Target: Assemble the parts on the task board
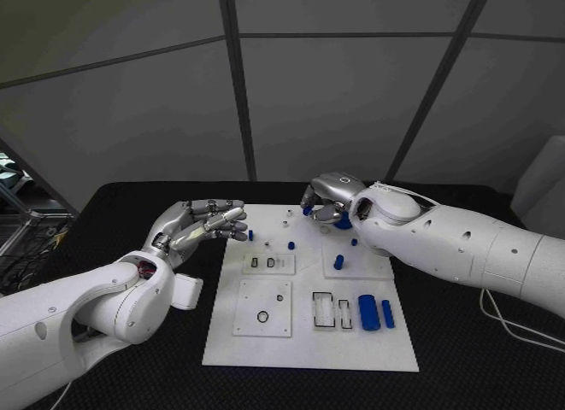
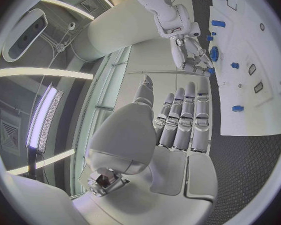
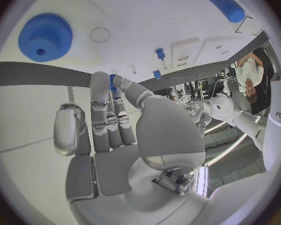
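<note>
- The left hand [image 1: 206, 220] hovers over the left edge of the white board [image 1: 309, 342], above the black table [image 1: 479, 342] — its fingers [image 2: 184, 116] lie straight and close together, holding nothing.
- On the board, small blue pegs [image 1: 338, 262] stand near the middle, and two blue cylinders [image 1: 370, 312] lie side by side toward the near right corner, just beside two rectangular slots [image 1: 323, 310].
- The right hand [image 1: 329, 198] is at the board's far edge, its fingers [image 3: 109, 120] curled down together; whether they pinch anything I cannot tell.
- A blue gear [image 3: 45, 36] lies flat on the board close to the right hand — in the head view it is largely hidden behind that hand.
</note>
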{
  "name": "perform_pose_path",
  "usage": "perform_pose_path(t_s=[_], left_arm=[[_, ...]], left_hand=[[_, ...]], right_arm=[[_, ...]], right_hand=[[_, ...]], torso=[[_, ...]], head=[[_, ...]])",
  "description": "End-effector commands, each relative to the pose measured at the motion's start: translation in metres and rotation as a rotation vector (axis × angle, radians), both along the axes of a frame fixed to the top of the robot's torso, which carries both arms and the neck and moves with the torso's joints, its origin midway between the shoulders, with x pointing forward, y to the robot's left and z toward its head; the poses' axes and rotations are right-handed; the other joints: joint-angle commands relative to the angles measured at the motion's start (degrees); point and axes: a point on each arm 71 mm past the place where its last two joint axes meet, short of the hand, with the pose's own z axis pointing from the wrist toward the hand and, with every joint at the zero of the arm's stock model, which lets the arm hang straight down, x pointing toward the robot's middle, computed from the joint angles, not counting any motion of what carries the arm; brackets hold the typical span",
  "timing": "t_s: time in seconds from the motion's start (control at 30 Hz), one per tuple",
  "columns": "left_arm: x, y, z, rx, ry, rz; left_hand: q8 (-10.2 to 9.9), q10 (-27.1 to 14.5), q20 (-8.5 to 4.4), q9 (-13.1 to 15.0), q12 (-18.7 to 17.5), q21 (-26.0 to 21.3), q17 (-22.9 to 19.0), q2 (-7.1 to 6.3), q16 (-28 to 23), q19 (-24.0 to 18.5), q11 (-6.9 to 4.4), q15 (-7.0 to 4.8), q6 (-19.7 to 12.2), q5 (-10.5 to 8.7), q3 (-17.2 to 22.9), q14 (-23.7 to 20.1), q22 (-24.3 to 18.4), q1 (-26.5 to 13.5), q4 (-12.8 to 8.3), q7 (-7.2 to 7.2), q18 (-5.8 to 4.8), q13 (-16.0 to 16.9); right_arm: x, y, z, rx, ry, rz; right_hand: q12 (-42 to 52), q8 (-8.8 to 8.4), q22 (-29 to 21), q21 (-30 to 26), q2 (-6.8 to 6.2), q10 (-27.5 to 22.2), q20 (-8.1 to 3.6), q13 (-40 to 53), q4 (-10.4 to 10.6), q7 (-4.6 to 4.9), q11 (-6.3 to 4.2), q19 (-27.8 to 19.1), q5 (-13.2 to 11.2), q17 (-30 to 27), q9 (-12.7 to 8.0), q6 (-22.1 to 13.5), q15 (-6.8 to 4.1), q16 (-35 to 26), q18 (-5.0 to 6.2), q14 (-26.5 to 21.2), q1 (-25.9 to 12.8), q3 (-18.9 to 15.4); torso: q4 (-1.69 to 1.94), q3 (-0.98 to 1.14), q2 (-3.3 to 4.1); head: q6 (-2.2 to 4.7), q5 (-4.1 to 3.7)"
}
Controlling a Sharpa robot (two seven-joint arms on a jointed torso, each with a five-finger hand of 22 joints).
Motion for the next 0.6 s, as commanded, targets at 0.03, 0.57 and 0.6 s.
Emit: perform_pose_path(t_s=[0.03,0.57,0.6], left_arm=[[0.000,-0.002,0.003,-0.002,-0.006,-0.016],[0.000,-0.005,0.008,-0.011,-0.017,-0.020],[0.000,-0.005,0.008,-0.012,-0.017,-0.019]], left_hand=[[-0.2,-0.5,-0.06,0.0,-0.3,-0.3,0.1,0.32,-0.3,-0.3,-0.05,0.02,-0.3,0.02,-0.2,-0.6,-0.1,0.0,0.0,0.28,-0.95,-0.1],[-0.3,-0.6,0.01,0.1,-0.3,-0.5,0.2,0.41,-0.4,-0.6,0.01,0.11,-0.3,0.04,-0.3,-0.8,-0.2,0.0,-0.2,0.31,-0.96,-0.1],[-0.3,-0.6,0.01,0.1,-0.3,-0.5,0.2,0.41,-0.4,-0.6,0.01,0.11,-0.3,0.04,-0.3,-0.8,-0.2,0.0,-0.2,0.31,-0.96,-0.1]], right_arm=[[0.002,0.006,0.004,0.027,-0.026,0.003],[0.007,0.018,0.007,0.044,-0.049,-0.015],[0.007,0.018,0.008,0.048,-0.055,-0.017]], right_hand=[[-0.1,-0.23,0.0,0.3,-0.10,0.1,-0.15,0.0,-0.1,0.08,-0.03,0.2,0.1,-0.1,-0.1,0.4,-0.06,0.4,-0.33,-0.4,-0.3,0.4],[-0.1,-0.34,-0.2,0.2,-0.28,-0.1,-0.12,-0.1,0.1,0.12,0.03,0.0,0.0,-0.1,-0.1,0.3,0.01,0.5,-0.29,-0.5,-0.7,0.5],[-0.1,-0.34,-0.2,0.2,-0.28,-0.1,-0.12,-0.1,0.1,0.12,0.03,0.0,0.0,-0.1,-0.1,0.3,0.01,0.5,-0.29,-0.5,-0.8,0.5]], torso=[[0.28,-0.07,0.54],[1.07,-0.31,1.67],[1.03,-0.30,1.62]], head=[[0.11,-0.07],[0.40,-0.34],[0.36,-0.29]])
